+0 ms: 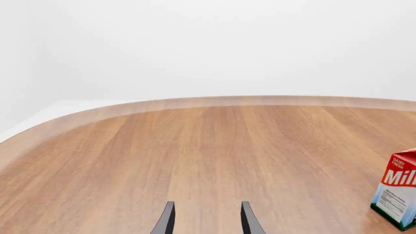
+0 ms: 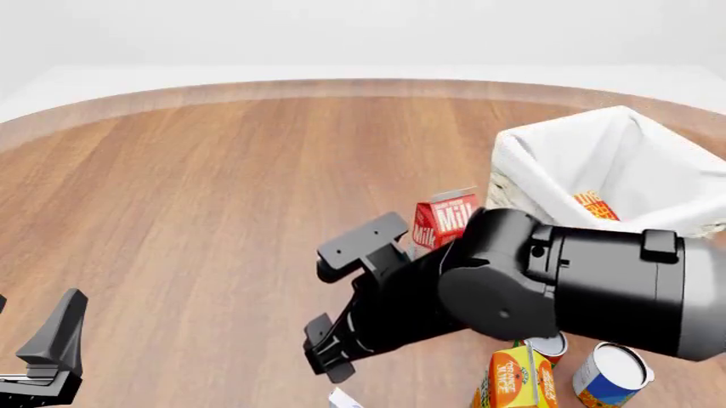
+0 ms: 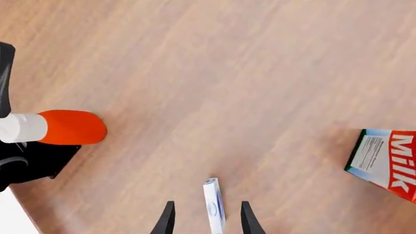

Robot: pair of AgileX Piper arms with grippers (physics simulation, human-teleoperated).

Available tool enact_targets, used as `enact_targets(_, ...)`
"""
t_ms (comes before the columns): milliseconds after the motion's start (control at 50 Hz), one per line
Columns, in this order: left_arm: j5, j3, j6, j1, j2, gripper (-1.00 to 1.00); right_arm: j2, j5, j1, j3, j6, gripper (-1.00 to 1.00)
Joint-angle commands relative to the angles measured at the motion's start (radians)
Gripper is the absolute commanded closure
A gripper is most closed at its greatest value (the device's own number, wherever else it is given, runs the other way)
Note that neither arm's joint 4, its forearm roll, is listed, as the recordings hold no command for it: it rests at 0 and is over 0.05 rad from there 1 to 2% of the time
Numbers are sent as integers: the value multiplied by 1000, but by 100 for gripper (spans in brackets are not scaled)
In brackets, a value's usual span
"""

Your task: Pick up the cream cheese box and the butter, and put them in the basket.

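The cream cheese box (image 3: 214,204), white and pale blue and seen edge-on, lies on the table between the fingers of my open right gripper (image 3: 208,219). In the front view only its corner (image 2: 343,398) shows, under the right gripper (image 2: 335,365), which points down at it. The white wicker basket (image 2: 545,170) stands at the right. An orange-yellow and red box inside it looks like the butter (image 2: 593,205). My left gripper (image 1: 208,220) is open and empty over bare table; it shows at the front left (image 2: 51,344).
A red-and-white Milk carton (image 2: 445,219) stands just left of the basket, also in both wrist views (image 1: 398,192) (image 3: 383,162). An orange juice carton (image 2: 519,378) and two cans (image 2: 613,372) stand at the front right. A red-orange rounded thing (image 3: 70,127) lies near a black part.
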Motion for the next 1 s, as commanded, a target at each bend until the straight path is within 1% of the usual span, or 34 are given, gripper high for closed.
enact_targets(20, 0, 0, 0, 0, 0, -100, 7, -27, 0, 26, 19, -100)
enact_targets(40, 0, 0, 0, 0, 0, -100, 8, -33, 5, 29, 30, -100)
enact_targets(100, 0, 0, 0, 0, 0, -100, 16, -46, 8, 37, 35, -100)
enact_targets(200, 0, 0, 0, 0, 0, -100, 11, -40, 5, 35, 32, -100)
enact_targets(400, 0, 0, 0, 0, 0, -100, 31, -80, 12, 68, 49, -100)
enact_targets(720, 0, 0, 0, 0, 0, -100, 30, -97, 1, 80, 45, -100)
enact_targets(1000, 0, 0, 0, 0, 0, -100, 41, -121, 11, 104, 63, -100)
